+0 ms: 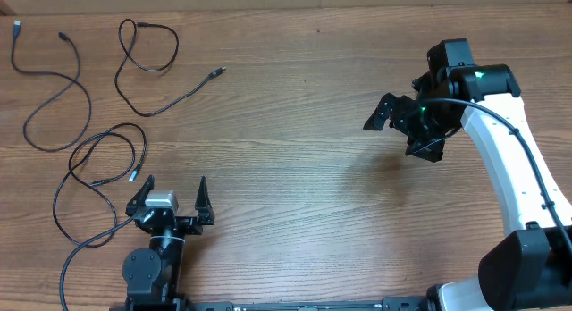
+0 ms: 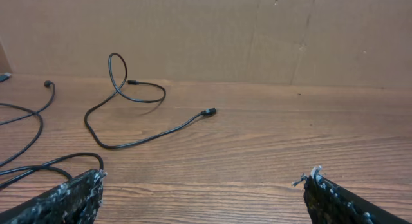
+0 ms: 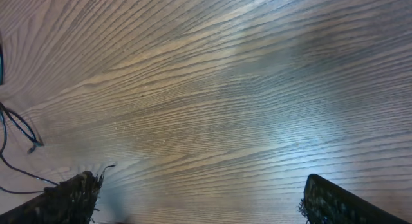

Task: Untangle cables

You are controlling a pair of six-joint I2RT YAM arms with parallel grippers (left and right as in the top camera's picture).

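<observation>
Three thin black cables [image 1: 175,97] lie loose and spread out on the left part of the wooden table [image 1: 295,195]. Left gripper [image 1: 175,184] hovers just right of them, jaws wide apart, empty. Right gripper [image 1: 404,132] hovers far right, jaws apart, holding nothing.

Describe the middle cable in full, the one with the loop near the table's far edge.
The middle cable is a thin, black, rubbery-looking cord lying slack on the wooden table. It crosses itself once in a loop that stands up off the wood, then sweeps in a wide curve to a small dark plug. Its other plug rests by the loop. Only the table appears to touch it.
</observation>
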